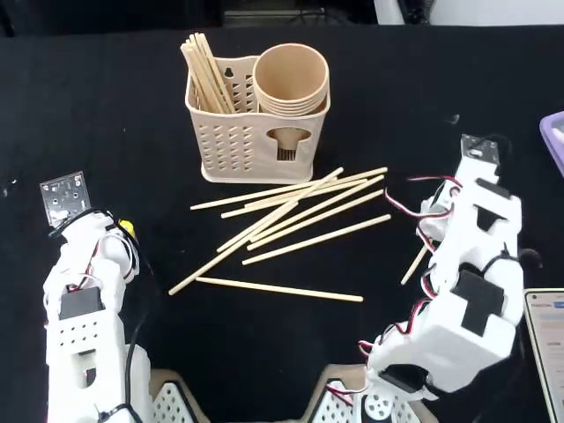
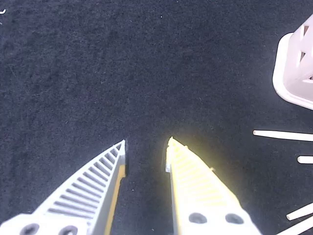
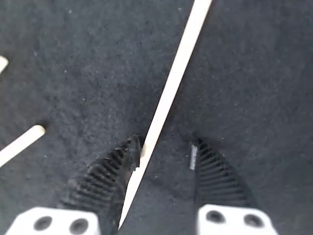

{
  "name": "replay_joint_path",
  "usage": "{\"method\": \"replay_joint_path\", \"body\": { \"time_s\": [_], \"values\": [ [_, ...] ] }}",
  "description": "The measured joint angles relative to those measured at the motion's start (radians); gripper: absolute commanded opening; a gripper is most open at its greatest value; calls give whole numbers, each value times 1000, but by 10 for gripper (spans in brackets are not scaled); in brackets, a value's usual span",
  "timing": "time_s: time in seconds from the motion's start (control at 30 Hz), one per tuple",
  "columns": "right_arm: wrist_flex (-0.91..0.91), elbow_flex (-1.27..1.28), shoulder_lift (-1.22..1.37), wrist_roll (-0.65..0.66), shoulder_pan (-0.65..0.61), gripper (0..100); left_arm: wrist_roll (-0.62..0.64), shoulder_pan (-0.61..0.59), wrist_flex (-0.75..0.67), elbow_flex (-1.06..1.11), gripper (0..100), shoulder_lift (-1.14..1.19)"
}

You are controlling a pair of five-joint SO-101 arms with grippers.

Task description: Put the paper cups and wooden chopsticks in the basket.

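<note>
A beige basket [image 1: 231,144] stands at the back middle of the black table. Its one compartment holds upright wooden chopsticks [image 1: 207,72], the other stacked paper cups [image 1: 291,79]. Several loose chopsticks [image 1: 304,211] lie fanned out in front of it. My left gripper [image 2: 146,144] is open over bare cloth, with the basket's corner [image 2: 293,73] and chopstick ends [image 2: 283,134] off to one side. My right gripper [image 3: 164,149] is open and straddles a single chopstick [image 3: 171,88] lying on the table, close to one fingertip. The same stick [image 1: 414,263] pokes out beside the right arm [image 1: 467,264].
The left arm [image 1: 84,291] stands at the front left. A purple object [image 1: 553,141] shows at the right edge and a phone [image 1: 546,344] lies at the front right. One long chopstick [image 1: 278,289] lies apart, nearer the front.
</note>
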Motion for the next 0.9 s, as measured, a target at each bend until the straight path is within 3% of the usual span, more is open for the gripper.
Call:
{"method": "replay_joint_path", "body": {
  "time_s": [0.27, 0.53, 0.67, 0.9],
  "values": [
    [11, 6, -64, 25, -2, 11, 0, 0, 0, 0, 141, 0],
    [35, 166, -422, 54, -15, 11, 0, 0, 0, 0, 141, 0],
    [149, 207, -664, 215, -77, 11, 0, 0, 0, 0, 141, 0],
    [347, 410, -987, 730, -290, 11, 0, 0, 0, 0, 141, 0]
  ]
}}
